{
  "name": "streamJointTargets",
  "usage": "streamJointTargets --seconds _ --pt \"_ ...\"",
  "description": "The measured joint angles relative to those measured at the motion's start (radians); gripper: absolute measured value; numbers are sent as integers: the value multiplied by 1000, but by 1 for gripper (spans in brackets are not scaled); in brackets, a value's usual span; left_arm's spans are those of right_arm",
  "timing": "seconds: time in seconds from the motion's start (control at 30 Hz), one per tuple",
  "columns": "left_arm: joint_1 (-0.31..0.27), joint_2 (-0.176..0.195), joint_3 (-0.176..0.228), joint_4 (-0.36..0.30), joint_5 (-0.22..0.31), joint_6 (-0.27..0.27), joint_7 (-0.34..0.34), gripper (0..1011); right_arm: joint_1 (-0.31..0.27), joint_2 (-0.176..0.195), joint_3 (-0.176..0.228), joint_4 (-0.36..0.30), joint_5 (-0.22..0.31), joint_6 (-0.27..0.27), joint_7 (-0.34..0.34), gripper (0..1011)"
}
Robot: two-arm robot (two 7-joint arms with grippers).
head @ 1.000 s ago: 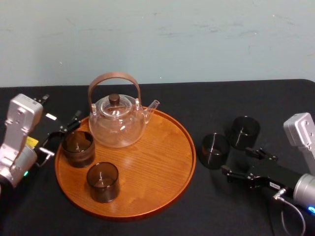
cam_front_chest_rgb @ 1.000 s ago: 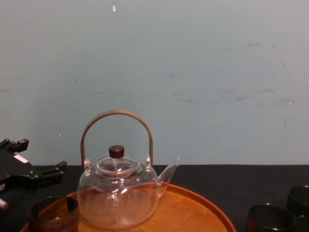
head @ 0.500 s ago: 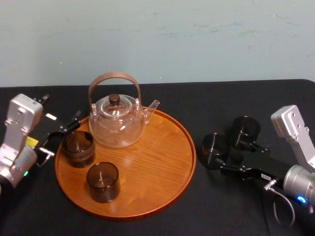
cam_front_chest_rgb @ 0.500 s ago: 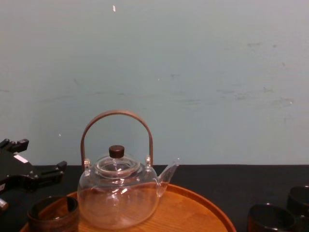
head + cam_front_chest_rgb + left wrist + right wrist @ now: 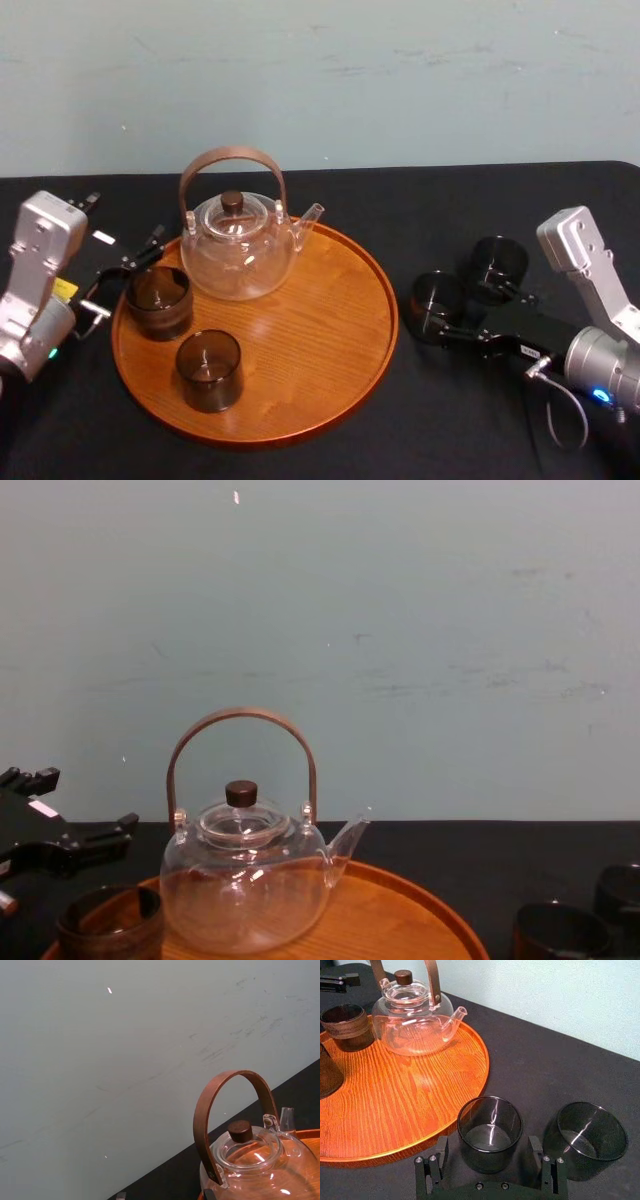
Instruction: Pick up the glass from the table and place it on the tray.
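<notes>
While two glasses [image 5: 158, 300] sit on the tray [image 5: 330, 370], a third glass [image 5: 437, 303] stands unlifted on the worktop [image 5: 430, 210], right of centre. The right end effector [image 5: 489, 1154] straddles it, fingers apart. The left end effector [image 5: 125, 272] waits open at the tray's left rim.

4 dark glasses total: rear tray glass [image 5: 158, 300] and front tray glass [image 5: 209, 370] sit on the tray [image 5: 330, 340]. Left table glass [image 5: 437, 305] and right table glass [image 5: 498, 265] stand on the black table [image 5: 420, 205]. 1 clear teapot [image 5: 238, 250], 1 tray, 1 table.
</notes>
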Motion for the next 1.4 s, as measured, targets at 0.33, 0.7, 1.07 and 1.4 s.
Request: streamJointTargets --seconds 0.33,0.7,1.07,1.4 --pt "0 0 0 0 0 0 0 1001 27 -12 -6 25 -4 9 6 1002" --pt "0 0 0 0 0 0 0 1002 60 -25 -17 54 -5 16 16 1002" --pt "0 0 0 0 0 0 0 1001 80 -29 -33 70 -8 23 24 1002" --pt "0 0 0 0 0 0 0 1001 103 -39 -43 93 -14 29 24 1002"
